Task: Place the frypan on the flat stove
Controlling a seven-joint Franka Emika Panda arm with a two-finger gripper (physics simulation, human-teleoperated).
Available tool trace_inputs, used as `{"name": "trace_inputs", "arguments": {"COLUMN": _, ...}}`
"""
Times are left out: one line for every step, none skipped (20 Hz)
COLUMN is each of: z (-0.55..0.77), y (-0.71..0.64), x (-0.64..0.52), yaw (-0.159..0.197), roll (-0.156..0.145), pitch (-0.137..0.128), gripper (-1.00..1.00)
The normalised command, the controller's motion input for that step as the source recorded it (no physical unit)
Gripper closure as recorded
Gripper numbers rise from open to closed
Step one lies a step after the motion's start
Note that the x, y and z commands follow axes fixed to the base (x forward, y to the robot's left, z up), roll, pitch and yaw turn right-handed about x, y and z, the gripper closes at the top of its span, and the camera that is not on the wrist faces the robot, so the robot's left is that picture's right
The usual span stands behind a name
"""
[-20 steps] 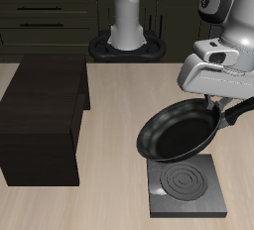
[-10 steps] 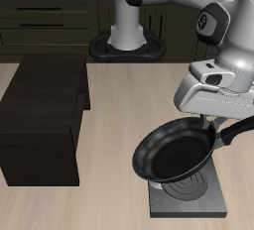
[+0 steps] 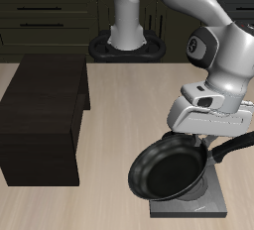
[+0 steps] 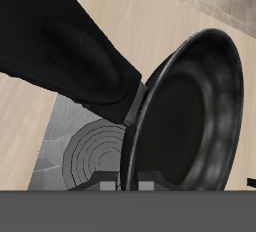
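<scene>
The black frypan [image 3: 167, 171] hangs tilted in my gripper [image 3: 209, 145], which is shut on it near where the long handle [image 3: 234, 147] meets the rim. The pan is low over the flat stove [image 3: 214, 203], a dark-grey slab near the table's front edge, and covers most of it. In the wrist view the pan's bowl [image 4: 196, 116] stands on edge close by, with the handle [image 4: 70, 56] beside it. The stove's rings [image 4: 92, 156] show beneath. I cannot tell whether the pan touches the stove. My gripper [image 4: 128, 180] shows plainly along the bottom of that view.
A large dark wooden box [image 3: 45, 115] stands on the table, well apart from the stove. The robot's base [image 3: 127, 44] is at the table's back. Dark cabinets line the wall behind it.
My gripper has come down and toward the table's front edge with the frypan. The pan now covers most of the stove rings that showed before.
</scene>
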Motion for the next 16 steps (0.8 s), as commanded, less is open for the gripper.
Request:
{"name": "trace_inputs", "arguments": {"z": -0.38, "y": -0.05, "x": 0.09, "yaw": 0.036, "roll": -0.042, "pitch": 0.033, "gripper": 1.0}}
{"name": "trace_inputs", "arguments": {"z": -0.41, "y": -0.06, "x": 0.03, "yaw": 0.031, "roll": -0.045, "pitch": 0.111, "gripper": 1.0}}
{"name": "trace_inputs", "arguments": {"z": -0.33, "y": -0.03, "x": -0.01, "yaw": 0.012, "roll": 0.013, "pitch": 0.026, "gripper": 1.0}}
{"name": "trace_inputs", "arguments": {"z": 0.04, "y": -0.04, "x": -0.05, "yaw": 0.0, "roll": 0.0, "pitch": 0.0, "gripper": 1.0}}
{"name": "trace_inputs", "arguments": {"z": -0.4, "y": -0.02, "x": 0.06, "yaw": 0.036, "roll": -0.028, "pitch": 0.09, "gripper": 1.0}}
{"name": "trace_inputs", "arguments": {"z": -0.26, "y": -0.04, "x": -0.02, "yaw": 0.005, "roll": -0.013, "pitch": 0.051, "gripper": 1.0}}
{"name": "trace_inputs", "arguments": {"z": -0.49, "y": 0.07, "x": -0.05, "yaw": 0.079, "roll": -0.017, "pitch": 0.073, "gripper": 1.0}}
{"name": "trace_inputs", "arguments": {"z": -0.38, "y": -0.02, "x": 0.0, "yaw": 0.017, "roll": 0.033, "pitch": 0.061, "gripper": 1.0}}
{"name": "trace_inputs", "arguments": {"z": -0.39, "y": -0.19, "x": 0.06, "yaw": 0.077, "roll": -0.252, "pitch": 0.071, "gripper": 1.0}}
{"name": "trace_inputs", "arguments": {"z": -0.49, "y": -0.04, "x": 0.02, "yaw": 0.015, "roll": -0.053, "pitch": 0.181, "gripper": 1.0}}
{"name": "trace_inputs", "arguments": {"z": -0.38, "y": -0.02, "x": 0.0, "yaw": -0.013, "roll": 0.042, "pitch": 0.099, "gripper": 1.0}}
{"name": "trace_inputs", "arguments": {"z": -0.32, "y": -0.03, "x": -0.08, "yaw": -0.025, "roll": 0.025, "pitch": 0.05, "gripper": -1.0}}
{"name": "trace_inputs", "arguments": {"z": -0.45, "y": -0.03, "x": -0.02, "yaw": 0.005, "roll": -0.06, "pitch": 0.146, "gripper": -1.0}}
{"name": "trace_inputs", "arguments": {"z": -0.37, "y": -0.05, "x": 0.0, "yaw": 0.028, "roll": 0.042, "pitch": 0.032, "gripper": -1.0}}
{"name": "trace_inputs", "arguments": {"z": -0.19, "y": -0.05, "x": -0.05, "yaw": -0.036, "roll": 0.048, "pitch": 0.037, "gripper": -1.0}}
{"name": "trace_inputs", "arguments": {"z": -0.33, "y": 0.0, "x": 0.0, "yaw": -0.022, "roll": -0.008, "pitch": 0.077, "gripper": -1.0}}
